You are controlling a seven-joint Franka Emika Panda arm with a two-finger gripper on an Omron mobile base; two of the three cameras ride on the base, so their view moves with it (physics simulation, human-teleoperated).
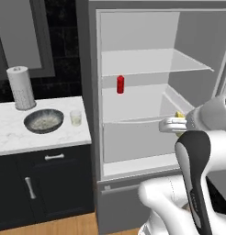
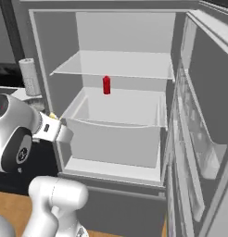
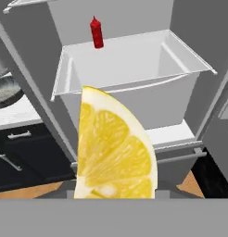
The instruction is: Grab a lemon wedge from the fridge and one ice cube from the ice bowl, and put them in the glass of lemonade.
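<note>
The lemon wedge looms large and bright yellow at the bottom of the hand view, hiding the fingertips. My gripper is shut on it, with a bit of yellow wedge showing above the hand. It hangs in front of the open fridge, level with the middle drawer's front. From the right side the gripper sits at the fridge's left edge. The ice bowl and the glass of lemonade stand side by side on the white counter left of the fridge.
A small red bottle stands on the fridge's middle shelf. A paper-towel roll stands behind the bowl. The fridge door hangs open on the right. Dark drawer cabinets sit under the counter.
</note>
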